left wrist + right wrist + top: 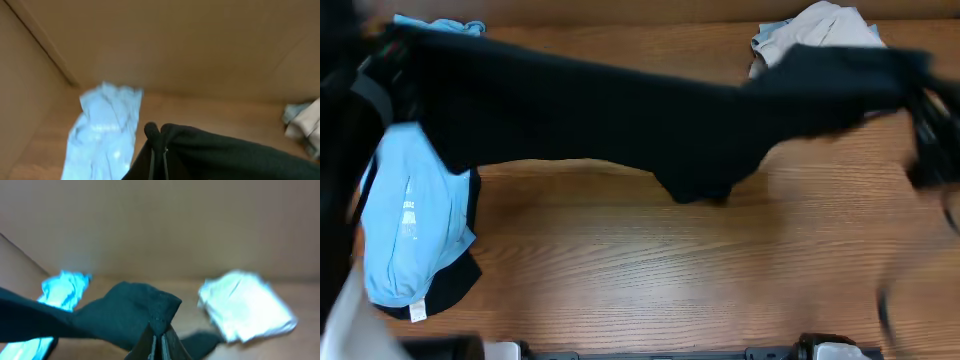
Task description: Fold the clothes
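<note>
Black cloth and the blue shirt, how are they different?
The black garment is dark and plain; the blue T-shirt is light blue with white print. The black garment is stretched across the table, pinched by the left gripper and right gripper; the blue T-shirt lies loose at the left side. The black garment spans far wider than the blue T-shirt. Both are soft clothes.

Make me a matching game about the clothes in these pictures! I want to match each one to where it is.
Clothes:
1. black garment
2. light blue T-shirt
3. cream garment

Places:
A. bunched up at the far right of the table
B. lifted and stretched wide across the table
C. lying at the left side of the table

Pairs: 1-B, 2-C, 3-A
</note>
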Controlling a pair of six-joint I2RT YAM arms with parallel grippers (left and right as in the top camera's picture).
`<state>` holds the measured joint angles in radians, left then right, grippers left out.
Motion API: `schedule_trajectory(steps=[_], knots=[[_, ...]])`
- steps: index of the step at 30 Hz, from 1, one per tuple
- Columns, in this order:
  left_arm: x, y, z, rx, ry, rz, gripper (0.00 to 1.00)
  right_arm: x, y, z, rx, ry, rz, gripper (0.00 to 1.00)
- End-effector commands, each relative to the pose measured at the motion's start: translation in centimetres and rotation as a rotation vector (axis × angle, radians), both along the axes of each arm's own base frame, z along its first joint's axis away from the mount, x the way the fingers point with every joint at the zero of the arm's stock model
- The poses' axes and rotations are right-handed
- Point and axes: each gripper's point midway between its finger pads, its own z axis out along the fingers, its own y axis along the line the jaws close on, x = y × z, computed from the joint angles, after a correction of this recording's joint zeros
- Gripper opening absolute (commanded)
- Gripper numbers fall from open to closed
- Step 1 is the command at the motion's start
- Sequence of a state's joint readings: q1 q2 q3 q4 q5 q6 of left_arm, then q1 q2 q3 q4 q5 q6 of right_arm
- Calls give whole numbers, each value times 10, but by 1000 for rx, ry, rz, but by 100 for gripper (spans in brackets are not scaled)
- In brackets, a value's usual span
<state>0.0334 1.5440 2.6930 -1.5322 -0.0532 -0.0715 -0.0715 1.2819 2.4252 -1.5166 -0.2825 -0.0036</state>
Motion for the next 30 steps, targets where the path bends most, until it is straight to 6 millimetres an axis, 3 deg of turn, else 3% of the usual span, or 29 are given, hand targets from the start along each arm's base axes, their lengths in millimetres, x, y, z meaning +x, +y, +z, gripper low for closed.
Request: schedule_trajectory(steps=[1,4,8,12,15,19,23,27,30], knots=[[-37,2,23,22,-90,9,4,-36,-8,17,-24,-83,-58,4],[-70,2,38,27,-160,18,4,-73,-9,28,-34,-151,-86,4],[-100,11,45,44,-205,77,4,-106,-13,38,-45,-214,-122,4],[-101,16,44,51,-196,102,4,-116,-14,49,-48,-268,-132,4],[-86,17,37,52,-162,104,4,-107,-14,53,-54,-274,-130,4],[-53,18,22,54,-83,102,4,-70,-17,47,-69,-211,-124,4],[-9,21,-5,58,31,105,4,-12,-12,27,-89,-92,-56,4],[42,23,-44,64,168,99,4,58,-9,-9,-94,63,13,4],[84,24,-81,66,281,95,4,119,-13,-52,-86,211,30,4]])
